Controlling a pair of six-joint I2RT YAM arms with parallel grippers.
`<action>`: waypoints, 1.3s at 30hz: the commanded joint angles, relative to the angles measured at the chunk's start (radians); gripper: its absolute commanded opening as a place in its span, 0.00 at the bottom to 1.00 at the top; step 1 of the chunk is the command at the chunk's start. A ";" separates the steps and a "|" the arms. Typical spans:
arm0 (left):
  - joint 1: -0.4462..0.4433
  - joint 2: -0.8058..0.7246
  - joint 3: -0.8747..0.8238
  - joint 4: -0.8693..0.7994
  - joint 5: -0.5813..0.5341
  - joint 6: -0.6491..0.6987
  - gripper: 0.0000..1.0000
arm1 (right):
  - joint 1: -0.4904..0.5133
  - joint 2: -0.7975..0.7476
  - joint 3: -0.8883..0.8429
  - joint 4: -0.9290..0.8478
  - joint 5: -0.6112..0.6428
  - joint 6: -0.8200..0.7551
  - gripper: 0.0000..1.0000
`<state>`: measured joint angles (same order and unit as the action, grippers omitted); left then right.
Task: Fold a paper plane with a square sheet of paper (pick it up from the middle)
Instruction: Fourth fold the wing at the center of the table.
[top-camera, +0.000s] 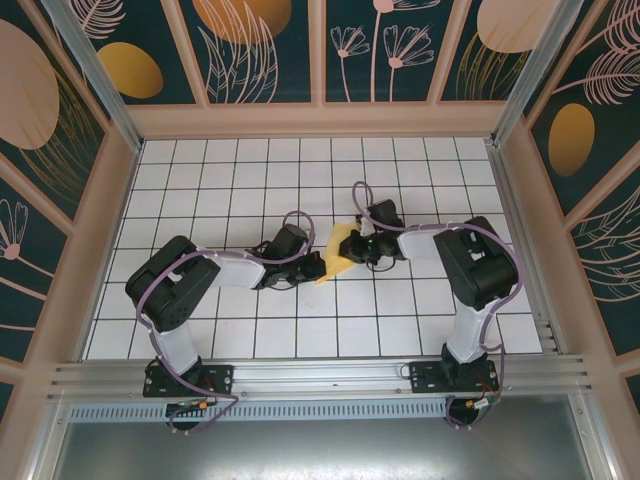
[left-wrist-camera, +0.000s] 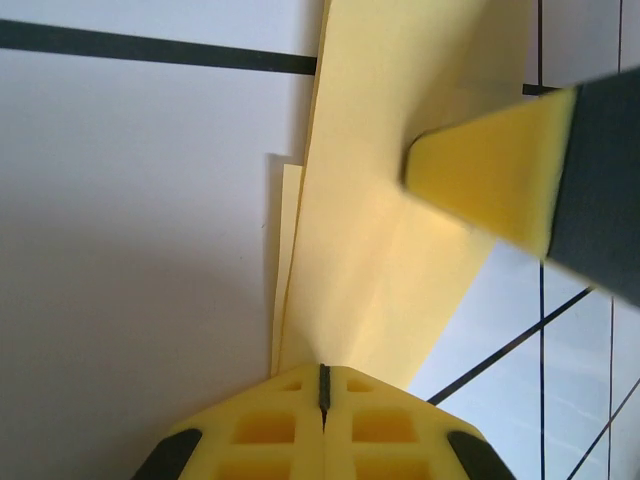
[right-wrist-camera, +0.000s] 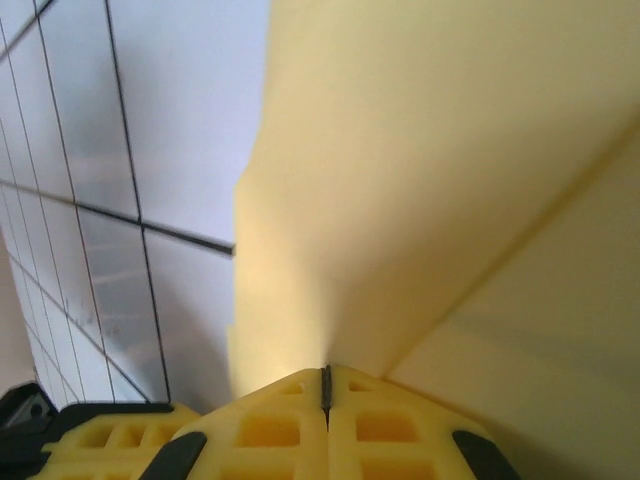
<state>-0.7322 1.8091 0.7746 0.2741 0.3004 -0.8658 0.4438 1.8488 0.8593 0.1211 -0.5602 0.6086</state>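
The square sheet of paper (top-camera: 338, 254), pale yellow and folded into layers, is held just above the middle of the tiled table by my left gripper. My left gripper (top-camera: 320, 266) is shut on its left end; in the left wrist view the paper (left-wrist-camera: 380, 250) runs up out of the closed jaws of that gripper (left-wrist-camera: 322, 378). My right gripper (top-camera: 356, 250) is shut but holds nothing; its fingertip (left-wrist-camera: 490, 180) presses the paper's upper part. In the right wrist view the creased paper (right-wrist-camera: 420, 180) lies under the shut right gripper (right-wrist-camera: 325, 380). Whether this is the paper plane's shape, I cannot tell.
The white gridded table (top-camera: 250, 180) is boxed in by patterned walls (top-camera: 60, 150) at the back and on both sides. A metal rail (top-camera: 320, 378) with both arm bases runs along the near edge. The left gripper's finger (right-wrist-camera: 100, 440) shows low in the right wrist view.
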 joint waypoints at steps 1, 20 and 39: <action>-0.005 0.055 -0.061 -0.180 -0.021 0.014 0.00 | -0.073 -0.013 -0.027 0.001 0.125 -0.024 0.00; -0.005 0.065 -0.029 -0.179 -0.009 0.040 0.00 | 0.130 0.015 0.034 0.082 0.063 0.008 0.00; -0.006 0.061 -0.072 -0.170 -0.002 0.012 0.00 | -0.233 0.078 0.006 0.119 0.138 0.011 0.00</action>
<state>-0.7315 1.8111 0.7643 0.2962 0.3065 -0.8474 0.2798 1.9011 0.8745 0.2665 -0.5434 0.6392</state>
